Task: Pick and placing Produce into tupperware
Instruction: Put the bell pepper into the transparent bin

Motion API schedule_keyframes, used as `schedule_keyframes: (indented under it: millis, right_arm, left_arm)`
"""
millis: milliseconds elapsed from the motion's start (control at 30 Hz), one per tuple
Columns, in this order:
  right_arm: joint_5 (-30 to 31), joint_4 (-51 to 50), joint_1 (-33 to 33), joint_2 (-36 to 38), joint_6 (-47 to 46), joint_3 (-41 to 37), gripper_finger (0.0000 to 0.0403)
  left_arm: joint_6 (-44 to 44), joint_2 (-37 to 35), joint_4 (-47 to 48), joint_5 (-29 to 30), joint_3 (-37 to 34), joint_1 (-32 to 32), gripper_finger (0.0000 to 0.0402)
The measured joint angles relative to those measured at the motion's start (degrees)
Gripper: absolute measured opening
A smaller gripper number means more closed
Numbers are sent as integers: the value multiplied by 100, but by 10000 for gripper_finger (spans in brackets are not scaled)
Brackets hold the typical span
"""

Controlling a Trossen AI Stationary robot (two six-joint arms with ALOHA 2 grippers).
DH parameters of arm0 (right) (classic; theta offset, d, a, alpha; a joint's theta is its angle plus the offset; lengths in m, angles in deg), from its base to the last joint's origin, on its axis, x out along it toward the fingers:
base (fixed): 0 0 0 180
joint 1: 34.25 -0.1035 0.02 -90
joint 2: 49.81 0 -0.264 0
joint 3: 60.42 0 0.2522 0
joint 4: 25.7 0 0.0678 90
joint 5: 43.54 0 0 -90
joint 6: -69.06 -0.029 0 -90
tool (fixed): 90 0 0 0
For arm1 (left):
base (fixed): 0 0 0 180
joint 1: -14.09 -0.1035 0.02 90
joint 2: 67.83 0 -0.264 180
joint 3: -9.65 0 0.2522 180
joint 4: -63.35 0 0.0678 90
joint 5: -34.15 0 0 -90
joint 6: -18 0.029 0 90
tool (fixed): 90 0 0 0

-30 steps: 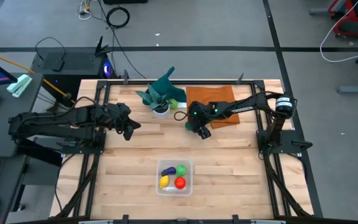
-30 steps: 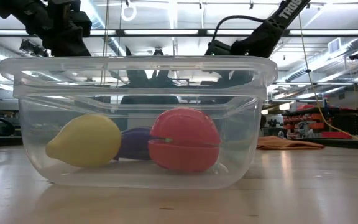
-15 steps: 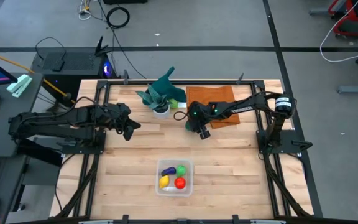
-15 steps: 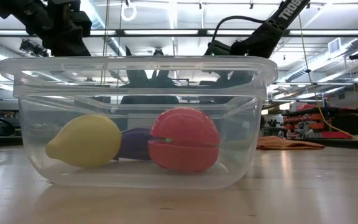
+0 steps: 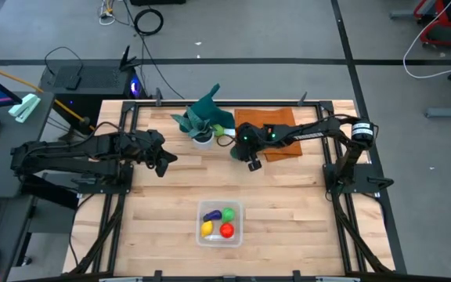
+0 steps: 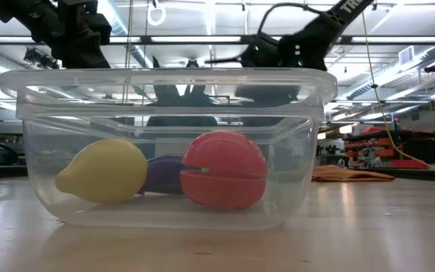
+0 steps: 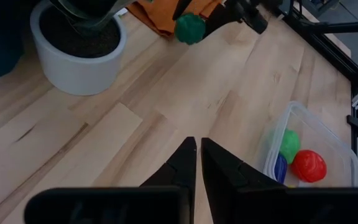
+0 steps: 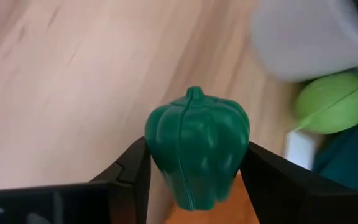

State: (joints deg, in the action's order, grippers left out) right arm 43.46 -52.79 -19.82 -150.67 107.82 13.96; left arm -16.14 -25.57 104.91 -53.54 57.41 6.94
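Even, bright overhead lighting; ceiling strip lights (image 6: 225, 39) produce glare on the tupperware (image 6: 168, 83) rim. Shadows are soft. The right wrist view shows a blurred background behind the sharp dark green pepper (image 8: 196, 146)

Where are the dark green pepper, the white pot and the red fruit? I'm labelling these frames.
dark green pepper (image 8: 196, 148): right wrist view, middle of its body, between the fingers.
white pot (image 7: 79, 62): left wrist view, its outer wall.
red fruit (image 6: 223, 170): low view, its front side, inside the clear box.
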Motion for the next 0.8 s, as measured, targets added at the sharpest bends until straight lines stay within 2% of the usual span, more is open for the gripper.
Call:
schedule_keyframes:
  millis: [233,400,633,800]
  right_arm:
    - [4,-737,-72,9,-770,864,166]
    - [-85,-1622,-301,9,-959,1327,166]
    - [-535,-2371,-749,10,-1448,1586,166]
    - [-1095,-2723,-1057,11,-1750,1587,166]
  left_arm:
    - [24,0,-2,2,0,0,29]
    - [26,0,-2,2,0,0,24]
    - [-2,0,-6,2,0,0,34]
    - [-138,0,-8,2,0,0,28]
